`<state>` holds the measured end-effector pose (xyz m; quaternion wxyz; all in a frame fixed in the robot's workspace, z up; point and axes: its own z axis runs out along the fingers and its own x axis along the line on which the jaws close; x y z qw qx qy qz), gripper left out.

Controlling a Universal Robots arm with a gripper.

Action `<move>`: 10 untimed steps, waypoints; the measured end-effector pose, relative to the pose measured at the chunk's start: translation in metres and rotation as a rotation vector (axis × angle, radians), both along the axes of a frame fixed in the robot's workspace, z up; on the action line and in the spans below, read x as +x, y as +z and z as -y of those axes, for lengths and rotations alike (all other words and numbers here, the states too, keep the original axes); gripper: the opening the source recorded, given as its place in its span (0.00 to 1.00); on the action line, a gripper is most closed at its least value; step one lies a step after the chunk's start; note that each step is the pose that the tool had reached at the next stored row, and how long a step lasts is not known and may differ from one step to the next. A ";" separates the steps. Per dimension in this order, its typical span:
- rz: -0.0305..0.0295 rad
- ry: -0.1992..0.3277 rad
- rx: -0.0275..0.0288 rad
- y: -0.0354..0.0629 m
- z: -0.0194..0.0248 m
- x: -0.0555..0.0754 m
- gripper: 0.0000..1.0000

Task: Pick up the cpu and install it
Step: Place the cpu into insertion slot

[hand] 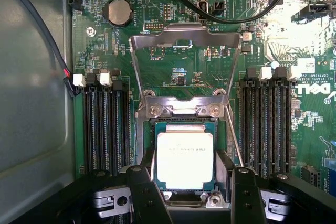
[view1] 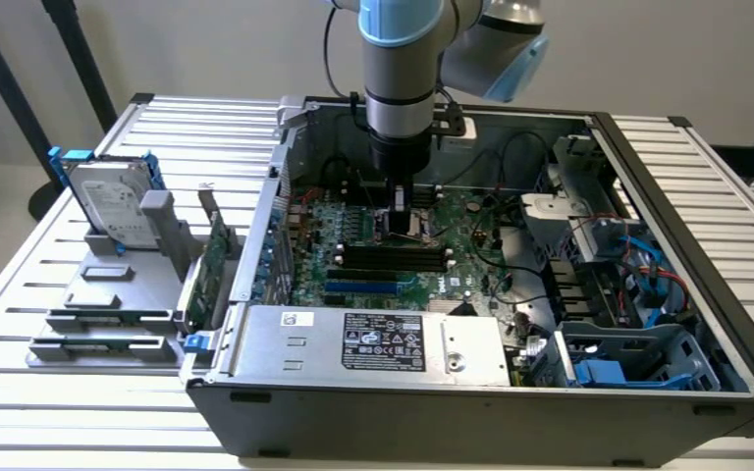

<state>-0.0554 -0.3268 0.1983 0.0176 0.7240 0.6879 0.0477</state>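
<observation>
A: Where's the arm?
B: Grey and light-blue robot arm [view1: 403, 69] reaches straight down into the open dark-grey computer case [view1: 482, 407]. The end effector [view1: 401, 218] is low over the green motherboard [view1: 469, 221], about mid-board.
A: And the chip?
B: The small square cpu with the shiny silver-grey metal top [hand: 185, 158] lies flat inside the socket outline, directly under the end effector [hand: 185, 174]. It looks level and square to the socket. Can't tell if it's fully seated.
A: Gripped or let go?
B: Can't tell. The end effector is right at the chip, but contact isn't clear.
A: Retention frame?
B: The silver metal load frame [hand: 185, 30] is hinged up, open, clear of the chip. A thin silver lever rod [hand: 234, 140] runs just beside the socket.
A: Neighbours?
B: Long black memory slots on both sides of the socket, one bank [hand: 105, 129] and another [hand: 268, 124], with white latch tabs at their ends. A round silver coin battery [hand: 119, 11] sits beyond the raised frame, away from the chip.
A: Rest of the setup?
B: A silver power-supply box with a black label [view1: 370, 343] sits along the case's near edge. On the exterior view's left, a silver rectangular hard drive with blue side rails [view1: 109, 206] stands upright in a grey fixture [view1: 109, 294] on the slatted metal worktop [view1: 17, 285], well apart from the cpu. A green circuit card [view1: 216, 265] stands on edge between fixture and case.
</observation>
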 end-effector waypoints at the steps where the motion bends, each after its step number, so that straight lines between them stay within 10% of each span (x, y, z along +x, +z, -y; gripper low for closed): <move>1: 0.0001 0.000 0.0001 -0.0001 0.0000 0.000 0.54; 10: -0.0006 0.000 -0.0005 -0.0007 0.0000 0.000 0.54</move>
